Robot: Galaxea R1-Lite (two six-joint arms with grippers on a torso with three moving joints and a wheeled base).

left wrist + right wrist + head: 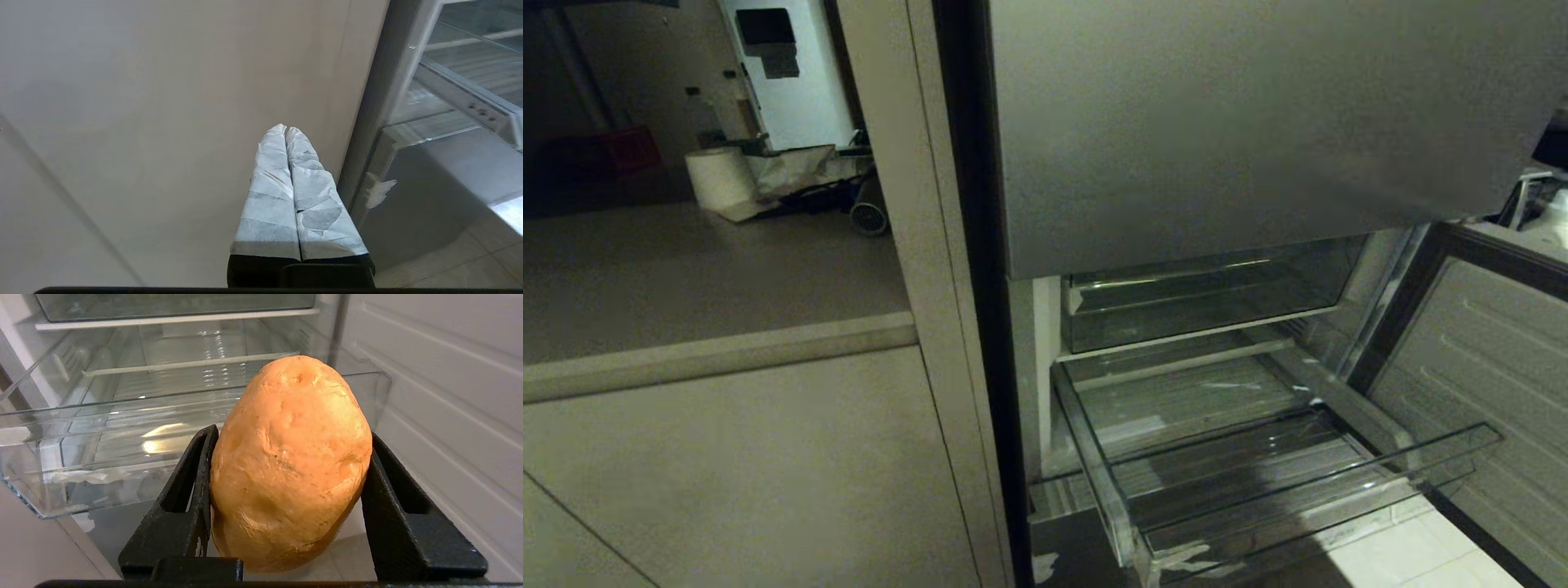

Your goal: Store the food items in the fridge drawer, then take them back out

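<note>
From the head view the fridge stands with its lower compartment open: the fridge drawer (pixel 1258 490), a wide clear bin with a ribbed floor, is pulled forward over the pale floor tiles (pixel 1413 559), and nothing lies in it. Just above and further back sits a shallower smoky bin (pixel 1209 298), under the grey steel door panel (pixel 1241 122). The open door's ribbed inner lining (pixel 1486 384) runs along the right, and a beige cabinet side (pixel 735 465) fills the left; neither arm shows here. Far back on the left a white roll (pixel 719 175) rests on the countertop. In the left wrist view the left gripper (pixel 286 130) hangs beside that beige panel, close to the fridge's edge — its fingers (pixel 269 196), wrapped in pale tape, are pressed flat together with nothing between them. In the right wrist view the right gripper (pixel 286 433) has its black fingers (pixel 192 490) clamped on the potato (pixel 290 465), a tan, matte lump standing on end between them. It is held in the air just in front of the drawer's clear front wall (pixel 102 457), outside the bin, with the door lining close on one side.
</note>
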